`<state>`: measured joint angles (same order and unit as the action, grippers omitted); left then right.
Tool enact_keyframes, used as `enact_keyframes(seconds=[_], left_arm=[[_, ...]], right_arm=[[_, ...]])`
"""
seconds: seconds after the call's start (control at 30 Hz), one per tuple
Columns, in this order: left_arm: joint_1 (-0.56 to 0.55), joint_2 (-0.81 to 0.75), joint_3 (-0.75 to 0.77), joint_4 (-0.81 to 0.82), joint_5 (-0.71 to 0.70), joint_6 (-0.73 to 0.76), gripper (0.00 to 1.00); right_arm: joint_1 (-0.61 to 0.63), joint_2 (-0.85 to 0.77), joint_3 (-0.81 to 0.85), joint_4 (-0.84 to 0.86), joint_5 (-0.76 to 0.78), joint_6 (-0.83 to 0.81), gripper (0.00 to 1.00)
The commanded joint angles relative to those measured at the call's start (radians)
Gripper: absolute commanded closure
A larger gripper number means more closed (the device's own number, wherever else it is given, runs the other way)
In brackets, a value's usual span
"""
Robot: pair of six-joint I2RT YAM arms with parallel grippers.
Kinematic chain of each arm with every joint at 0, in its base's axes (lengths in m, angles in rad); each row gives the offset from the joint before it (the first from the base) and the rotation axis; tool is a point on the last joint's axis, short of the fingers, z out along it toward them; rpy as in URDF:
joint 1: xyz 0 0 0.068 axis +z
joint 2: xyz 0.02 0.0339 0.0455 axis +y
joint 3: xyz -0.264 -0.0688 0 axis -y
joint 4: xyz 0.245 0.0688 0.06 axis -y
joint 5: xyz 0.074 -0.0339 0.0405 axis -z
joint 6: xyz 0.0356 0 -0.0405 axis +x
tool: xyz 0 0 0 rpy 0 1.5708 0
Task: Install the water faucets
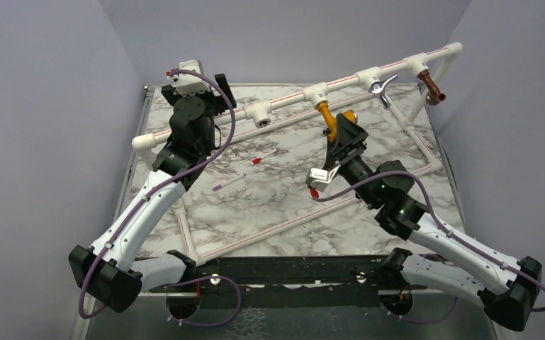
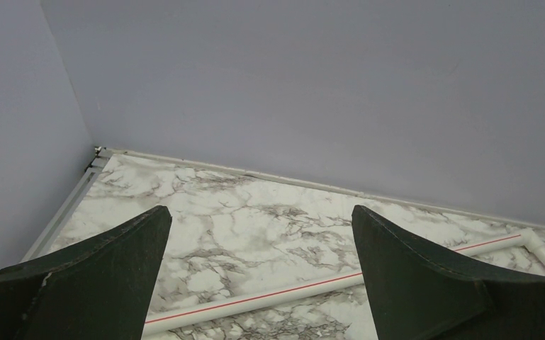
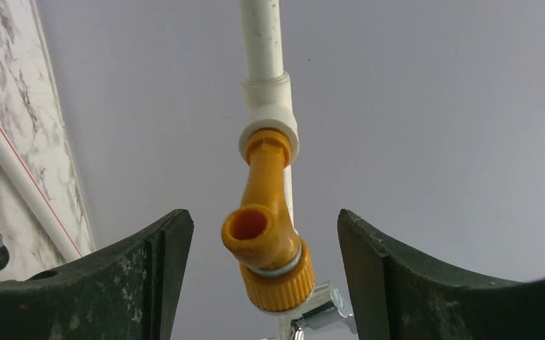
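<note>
The mustard-yellow spouted faucet is smooth, slightly glossy plastic with a ribbed collar; the white pipe tee fitting above it is matt plastic. The black fingers of the right gripper look matt and scuffed. The chrome lever-handled faucet is bright polished metal; the marble-patterned surface has a faint sheen.

Left gripper fingers spread wide above marble tabletop; red-striped white pipe crosses beneath.

The counter is white marble veined grey. The pipe frame is white with a thin red stripe. There is a mustard-yellow faucet, a chrome faucet and a copper-brown faucet. The walls are lilac-grey.
</note>
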<state>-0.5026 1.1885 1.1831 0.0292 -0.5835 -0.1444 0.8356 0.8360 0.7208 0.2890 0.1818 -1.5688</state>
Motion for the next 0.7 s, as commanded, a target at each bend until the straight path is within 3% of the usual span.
enact_keyframes(seconds=[0.0,0.4,0.57,0.67], left_arm=[[-0.038,0.081,-0.120,-0.373,0.060,-0.018,0.01],[-0.040,0.075,-0.120,-0.374,0.068,-0.020,0.01],[-0.040,0.078,-0.120,-0.373,0.066,-0.020,0.01],[-0.040,0.079,-0.120,-0.374,0.066,-0.020,0.01]], right_arm=[[-0.002,0.067,0.005,0.129,0.065,-0.155,0.21],[-0.001,0.222,0.057,0.256,0.165,-0.100,0.29],[-0.001,0.257,0.059,0.306,0.190,-0.090,0.40],[-0.001,0.264,0.067,0.319,0.201,-0.074,0.52]])
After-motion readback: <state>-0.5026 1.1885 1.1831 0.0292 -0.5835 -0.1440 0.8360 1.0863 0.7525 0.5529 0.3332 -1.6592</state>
